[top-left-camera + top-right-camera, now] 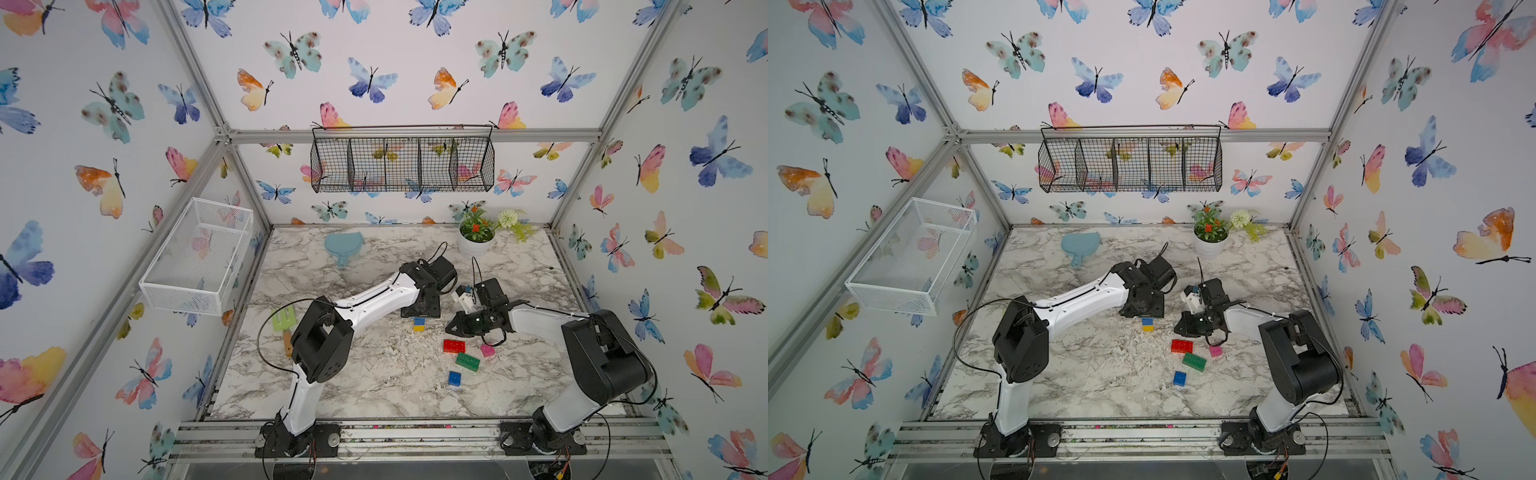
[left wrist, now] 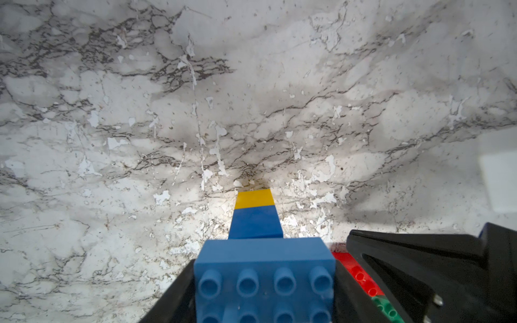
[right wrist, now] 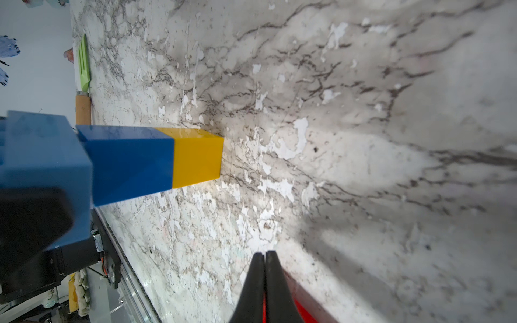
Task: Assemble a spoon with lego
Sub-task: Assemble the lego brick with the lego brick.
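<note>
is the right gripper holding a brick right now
No, the right gripper has its jaws pressed together with nothing between them, and the red brick lies loose near it.

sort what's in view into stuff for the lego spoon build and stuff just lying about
For the build: light-blue long brick, blue-and-yellow stem joined to it, red brick, green brick, pink brick, loose blue brick.

Lying about: teal paddle, green pronged utensil, flower pot, white mesh basket, black wire rack.

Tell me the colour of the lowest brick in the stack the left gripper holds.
Yellow. The lowest brick shows best in the right wrist view.
</note>
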Tool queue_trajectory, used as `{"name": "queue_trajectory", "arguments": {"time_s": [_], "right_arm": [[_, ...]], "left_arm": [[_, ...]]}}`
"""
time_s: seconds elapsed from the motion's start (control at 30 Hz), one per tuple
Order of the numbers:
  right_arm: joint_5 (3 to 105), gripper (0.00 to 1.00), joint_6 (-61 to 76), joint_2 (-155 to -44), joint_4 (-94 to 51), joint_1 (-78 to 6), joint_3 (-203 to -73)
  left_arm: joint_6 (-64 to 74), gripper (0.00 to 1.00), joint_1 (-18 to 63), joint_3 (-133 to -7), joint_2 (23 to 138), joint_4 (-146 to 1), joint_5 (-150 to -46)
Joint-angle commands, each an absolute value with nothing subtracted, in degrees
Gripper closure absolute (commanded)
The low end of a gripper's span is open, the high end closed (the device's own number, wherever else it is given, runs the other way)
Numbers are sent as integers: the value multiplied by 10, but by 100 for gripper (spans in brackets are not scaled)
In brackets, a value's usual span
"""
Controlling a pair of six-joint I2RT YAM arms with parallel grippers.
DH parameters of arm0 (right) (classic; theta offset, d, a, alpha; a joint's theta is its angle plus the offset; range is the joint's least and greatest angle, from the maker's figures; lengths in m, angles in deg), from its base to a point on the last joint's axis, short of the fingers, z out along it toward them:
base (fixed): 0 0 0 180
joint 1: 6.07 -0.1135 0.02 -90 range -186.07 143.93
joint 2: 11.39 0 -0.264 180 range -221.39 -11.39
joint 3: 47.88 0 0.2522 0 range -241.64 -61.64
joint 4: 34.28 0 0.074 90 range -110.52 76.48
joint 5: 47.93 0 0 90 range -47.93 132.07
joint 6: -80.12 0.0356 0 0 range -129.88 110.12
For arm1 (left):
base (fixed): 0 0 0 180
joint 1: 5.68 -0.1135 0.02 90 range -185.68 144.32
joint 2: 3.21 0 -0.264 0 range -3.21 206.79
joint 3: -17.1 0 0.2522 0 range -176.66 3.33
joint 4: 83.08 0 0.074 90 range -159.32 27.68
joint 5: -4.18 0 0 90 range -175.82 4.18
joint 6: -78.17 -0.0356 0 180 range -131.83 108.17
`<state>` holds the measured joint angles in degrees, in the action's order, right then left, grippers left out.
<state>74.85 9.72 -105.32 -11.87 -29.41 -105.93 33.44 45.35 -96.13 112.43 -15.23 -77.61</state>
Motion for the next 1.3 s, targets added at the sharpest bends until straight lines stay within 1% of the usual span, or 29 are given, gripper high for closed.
{"name": "queue_trajectory", "arguments": {"time_s": [0.0, 0.63, 1.07, 1.2, 1.27], "right_arm": [[754, 93, 85, -1041, -112, -291, -1051], [762, 94, 76, -1047, -110, -288, -1057], [769, 95, 71, -1050, -110, -288, -1059], [775, 95, 71, -1053, -111, -288, -1062], [778, 95, 71, -1053, -112, -289, -1062]], "left_arm": [[337, 59, 455, -940, 1128, -134, -771], [356, 60, 467, -883, 1116, -140, -755], [356, 62, 468, -875, 1121, -150, -765], [348, 66, 468, -862, 1116, -151, -767], [343, 67, 466, -853, 1115, -151, -771]]}}
